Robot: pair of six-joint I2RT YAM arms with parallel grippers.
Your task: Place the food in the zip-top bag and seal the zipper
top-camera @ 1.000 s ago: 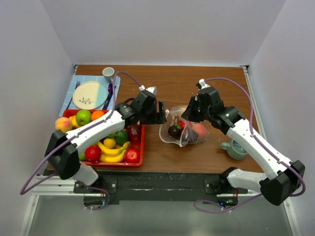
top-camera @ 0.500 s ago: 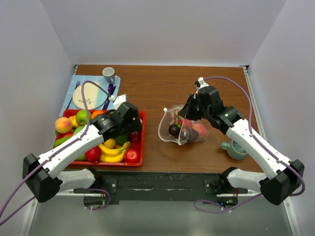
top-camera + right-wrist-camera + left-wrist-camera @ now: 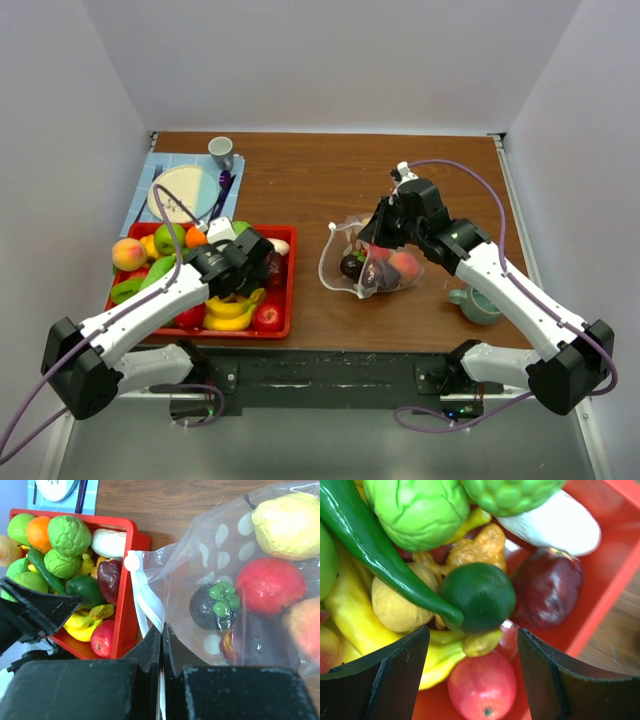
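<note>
Zipper strip [image 3: 147, 602] between right pincer [image 3: 161, 630] tips

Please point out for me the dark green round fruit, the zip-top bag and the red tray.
dark green fruit [image 3: 477, 596], left wrist view, middle of its skin.
zip-top bag [image 3: 200, 562], right wrist view, its clear dotted wall.
red tray [image 3: 291, 295], top external view, its right rim.

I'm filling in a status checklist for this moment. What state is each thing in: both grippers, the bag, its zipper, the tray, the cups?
zip-top bag: mouth open, fruit inside.
zipper: not sealed.
red tray: heaped full.
left gripper: open, above the red tray.
right gripper: shut on the zip-top bag's edge.
teal mug: upright.
grey cup: upright.
</note>
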